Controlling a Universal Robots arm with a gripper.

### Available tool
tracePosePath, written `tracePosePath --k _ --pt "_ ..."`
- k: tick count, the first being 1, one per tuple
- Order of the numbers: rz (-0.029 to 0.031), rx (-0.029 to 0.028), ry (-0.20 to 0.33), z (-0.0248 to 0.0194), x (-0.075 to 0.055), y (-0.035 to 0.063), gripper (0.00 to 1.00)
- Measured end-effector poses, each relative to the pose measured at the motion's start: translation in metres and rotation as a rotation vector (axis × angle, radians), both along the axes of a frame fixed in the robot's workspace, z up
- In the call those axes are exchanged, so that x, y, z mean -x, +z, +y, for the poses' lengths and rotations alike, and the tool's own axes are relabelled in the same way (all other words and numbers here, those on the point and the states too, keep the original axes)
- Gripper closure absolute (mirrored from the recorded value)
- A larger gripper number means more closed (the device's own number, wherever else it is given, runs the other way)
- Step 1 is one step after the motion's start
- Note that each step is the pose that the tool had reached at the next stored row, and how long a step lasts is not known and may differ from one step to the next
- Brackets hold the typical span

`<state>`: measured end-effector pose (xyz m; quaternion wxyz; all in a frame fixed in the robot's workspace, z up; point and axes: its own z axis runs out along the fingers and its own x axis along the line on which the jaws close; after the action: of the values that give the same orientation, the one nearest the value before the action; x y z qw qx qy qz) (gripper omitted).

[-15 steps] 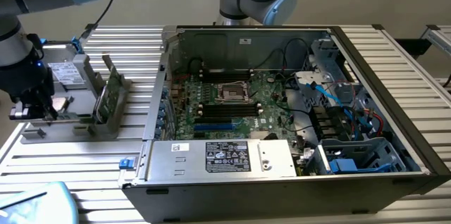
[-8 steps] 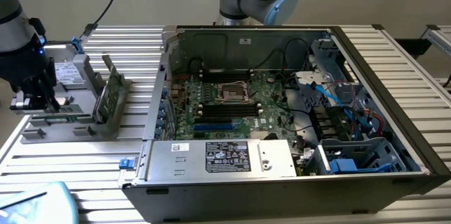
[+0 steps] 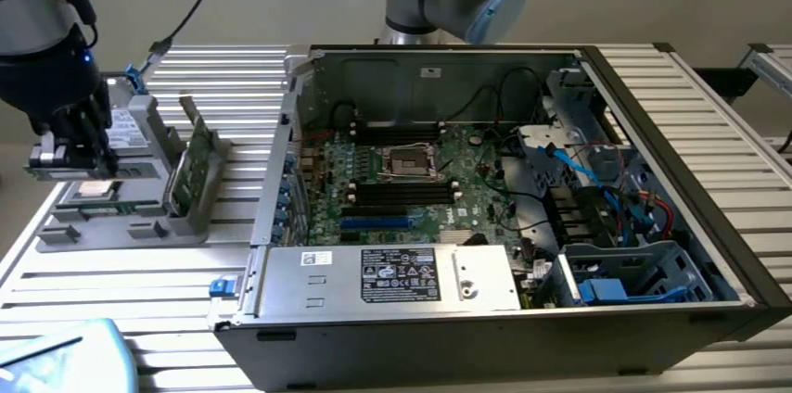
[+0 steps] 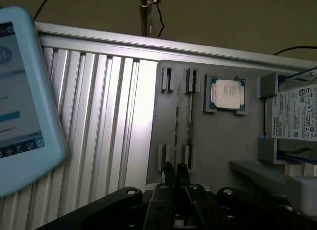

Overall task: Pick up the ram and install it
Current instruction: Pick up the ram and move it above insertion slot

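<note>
The ram (image 4: 177, 122) shows edge-on as a thin line lifted above the grey holder tray (image 4: 218, 141). My gripper (image 4: 175, 171) holds the near end of that line, its two dark fingers (image 4: 168, 173) close together and shut. The line runs straight into the narrow gap between them. In the exterior view the gripper (image 3: 70, 169) is above the holder tray (image 3: 74, 234) at the exterior view's left, well apart from the open computer case (image 3: 285, 180) and its motherboard (image 3: 409, 180).
A square silver processor (image 4: 228, 94) and a hard drive (image 4: 297, 114) lie in the tray beyond the slots. A taller green card stands upright on the tray's case side. A light-blue tablet (image 4: 22, 91) lies on the ribbed table (image 4: 99, 121).
</note>
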<state>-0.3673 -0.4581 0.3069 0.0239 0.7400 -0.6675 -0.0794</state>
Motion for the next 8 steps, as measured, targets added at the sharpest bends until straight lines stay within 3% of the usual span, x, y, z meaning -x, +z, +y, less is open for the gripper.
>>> tracePosePath --k 8 --pt "0.0039 -0.0098 0.000 -0.0002 -0.032 0.0320 0.86"
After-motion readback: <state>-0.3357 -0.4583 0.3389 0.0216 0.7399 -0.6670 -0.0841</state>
